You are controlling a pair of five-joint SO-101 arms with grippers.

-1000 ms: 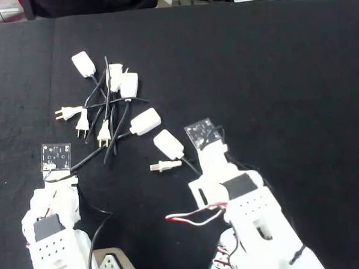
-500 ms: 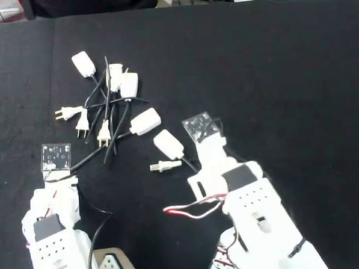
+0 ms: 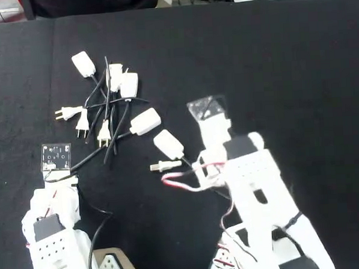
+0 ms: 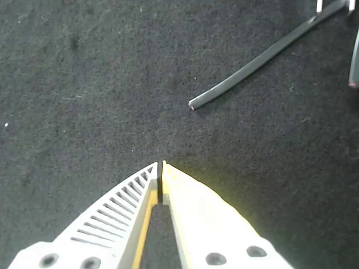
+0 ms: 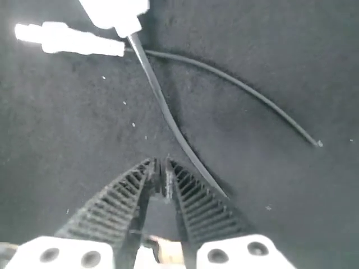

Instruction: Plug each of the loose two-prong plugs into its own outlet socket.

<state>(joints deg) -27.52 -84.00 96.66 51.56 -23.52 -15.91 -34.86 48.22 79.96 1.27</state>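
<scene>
left gripper (image 4: 161, 166): fingers pressed together on nothing, over bare cloth, lower left of the high view
right gripper (image 5: 164, 163): fingers together, nothing between them, a black cord (image 5: 162, 106) passing just beside the tips
pile of plugs and sockets (image 3: 108, 102): tangled, upper left of the high view
nearest plug (image 3: 166, 166): lying flat, close by a white socket (image 3: 168, 144), just left of the right arm
table (image 3: 284, 56): black cloth

Soft, even light is falling from above on the black bench (image 3: 308, 61), which is looking matte and dark. White sockets (image 3: 146, 121) at upper left are showing bright, almost washed out; shadows are getting lost in the dark cloth.
</scene>
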